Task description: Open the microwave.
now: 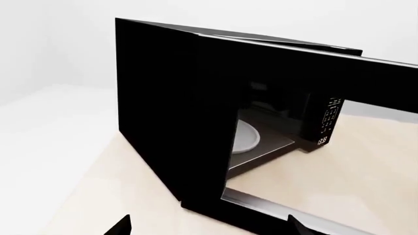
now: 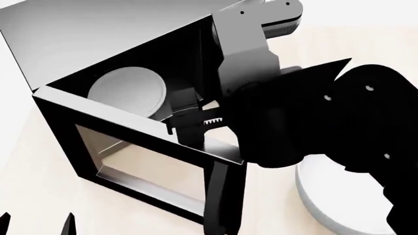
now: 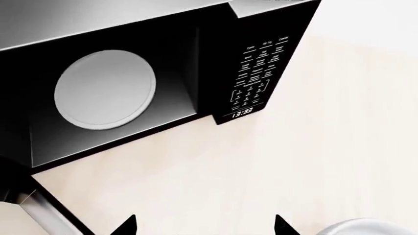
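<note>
The microwave [image 2: 98,54] is parked on the tan counter [image 3: 313,147], door [image 2: 140,161] swung wide open, white turntable [image 3: 104,89] exposed. The right gripper [image 2: 196,122] is seen at the door's top edge, probably spread apart. The left gripper [image 2: 36,225], around 7 o'clock, is held open, empty.

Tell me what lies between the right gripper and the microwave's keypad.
Only bare beige tabletop separates the right gripper from the black microwave's white-labelled keypad, seen in the right wrist view.

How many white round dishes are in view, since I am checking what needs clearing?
2: a white round turntable inside the open black microwave, and a pale round bowl on the table beside it, partly hidden by the right arm.
</note>
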Motion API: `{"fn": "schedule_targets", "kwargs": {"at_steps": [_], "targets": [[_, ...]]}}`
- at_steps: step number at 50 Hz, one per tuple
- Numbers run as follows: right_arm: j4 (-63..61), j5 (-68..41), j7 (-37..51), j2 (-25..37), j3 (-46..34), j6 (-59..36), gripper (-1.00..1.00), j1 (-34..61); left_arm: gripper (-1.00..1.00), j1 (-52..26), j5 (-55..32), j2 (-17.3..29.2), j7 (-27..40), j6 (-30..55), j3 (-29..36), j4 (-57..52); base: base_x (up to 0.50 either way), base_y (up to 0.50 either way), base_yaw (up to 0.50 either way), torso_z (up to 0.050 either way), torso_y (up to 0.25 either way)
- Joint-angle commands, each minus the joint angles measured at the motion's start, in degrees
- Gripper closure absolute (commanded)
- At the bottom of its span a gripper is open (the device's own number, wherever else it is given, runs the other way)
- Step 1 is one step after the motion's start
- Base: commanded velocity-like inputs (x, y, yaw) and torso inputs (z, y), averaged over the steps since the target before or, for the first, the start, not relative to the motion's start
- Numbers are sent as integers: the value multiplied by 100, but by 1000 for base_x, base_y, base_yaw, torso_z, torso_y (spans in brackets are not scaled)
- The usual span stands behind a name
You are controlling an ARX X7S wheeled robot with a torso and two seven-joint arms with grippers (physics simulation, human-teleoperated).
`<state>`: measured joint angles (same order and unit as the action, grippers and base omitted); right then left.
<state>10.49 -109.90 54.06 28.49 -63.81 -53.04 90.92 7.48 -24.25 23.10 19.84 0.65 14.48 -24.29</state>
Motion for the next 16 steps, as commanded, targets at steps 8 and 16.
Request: {"fn": "schedule_targets", "kwargs": {"at_steps": [8, 16], "targets": [[-524, -334, 204, 111, -313, -20, -100, -437, -100, 15, -4, 25, 30, -6, 20, -32, 0, 0, 0, -3, -4], [-648, -330, 204, 47, -333, 18, -100, -513, -100, 15, 7, 31, 30, -36, 28, -17, 0, 0, 0, 0, -4]]}}
